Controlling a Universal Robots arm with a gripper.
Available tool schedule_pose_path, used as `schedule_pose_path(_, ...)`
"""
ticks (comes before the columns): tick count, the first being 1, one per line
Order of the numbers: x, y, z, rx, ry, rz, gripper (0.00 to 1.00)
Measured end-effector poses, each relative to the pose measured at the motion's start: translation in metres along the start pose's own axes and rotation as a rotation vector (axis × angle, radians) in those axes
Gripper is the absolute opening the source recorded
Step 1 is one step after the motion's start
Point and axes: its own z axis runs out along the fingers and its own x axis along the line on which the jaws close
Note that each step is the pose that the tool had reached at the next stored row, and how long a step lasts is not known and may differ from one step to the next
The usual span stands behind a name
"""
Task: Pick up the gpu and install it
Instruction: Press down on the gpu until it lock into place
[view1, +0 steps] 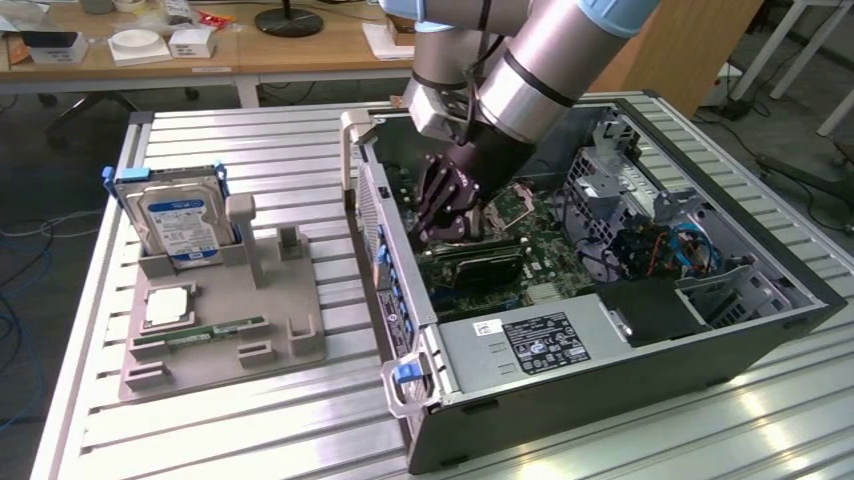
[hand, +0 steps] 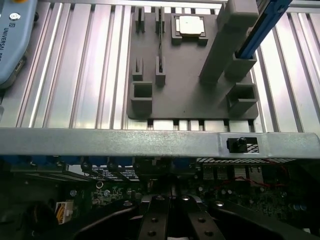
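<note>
GPU (view1: 483, 262) lay low inside the open computer case (view1: 747, 330) in the exterior view, a dark flat card across the green motherboard (view1: 561, 262), directly beneath the gripper (view1: 441, 232). That black gripper reached down into the case with its fingers drawn together at the card's upper edge. On the exterior view's left, a grey fixture tray (view1: 227, 340) on the slatted table (view1: 280, 160) held an upright hard drive (view1: 180, 222), a processor (view1: 170, 306) and a memory stick (view1: 214, 330).

In the wrist view, the gripper (hand: 170, 212) was closed to a narrow gap above the motherboard (hand: 240, 192); whether it gripped the card could not be told. Beyond the case wall (hand: 150, 142) sat the fixture tray (hand: 185, 95).
</note>
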Motion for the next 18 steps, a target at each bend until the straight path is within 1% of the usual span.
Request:
schedule_pose_path(4,0.0009,0.0001,0.0001,-0.0037,0.0,0.0,0.1)
schedule_pose_path(10,0.0009,0.0008,0.0009,-0.0051,0.0003,0.0,0.1)
schedule_pose_path(15,-0.0002,0.0013,0.0013,-0.0051,0.0048,0.002,0.1)
schedule_pose_path(18,-0.0008,-0.0002,0.0011,-0.0056,0.0052,0.003,0.1)
